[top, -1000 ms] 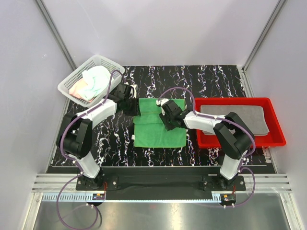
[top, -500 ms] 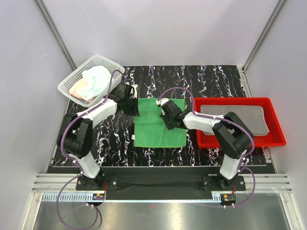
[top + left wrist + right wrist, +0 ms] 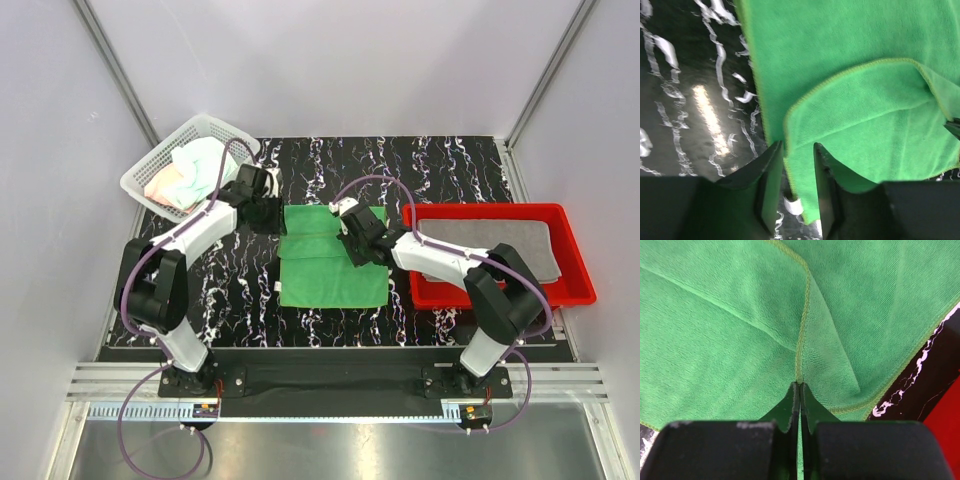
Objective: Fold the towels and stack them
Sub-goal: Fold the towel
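Observation:
A green towel [image 3: 330,278] lies on the black marbled table, its near part folded over toward the far side. My left gripper [image 3: 272,214] is at the towel's far left corner. Its jaws stand apart, empty above the green towel's left edge. My right gripper [image 3: 353,240] is on the far right part of the fold, shut on the stitched hem of the green towel [image 3: 730,315], and the cloth rises in a ridge to the closed tips [image 3: 799,385]. A grey towel [image 3: 500,245] lies flat in the red tray.
The red tray [image 3: 500,298] sits right of the green towel, close to my right arm. A white mesh basket [image 3: 147,166] at the far left holds a pale mint towel [image 3: 203,160] and a pink one [image 3: 163,186]. White walls enclose the table.
My left gripper has shifted a little toward the far side, beside the towel's far left corner. My right gripper has risen slightly. The towel lies about as before.

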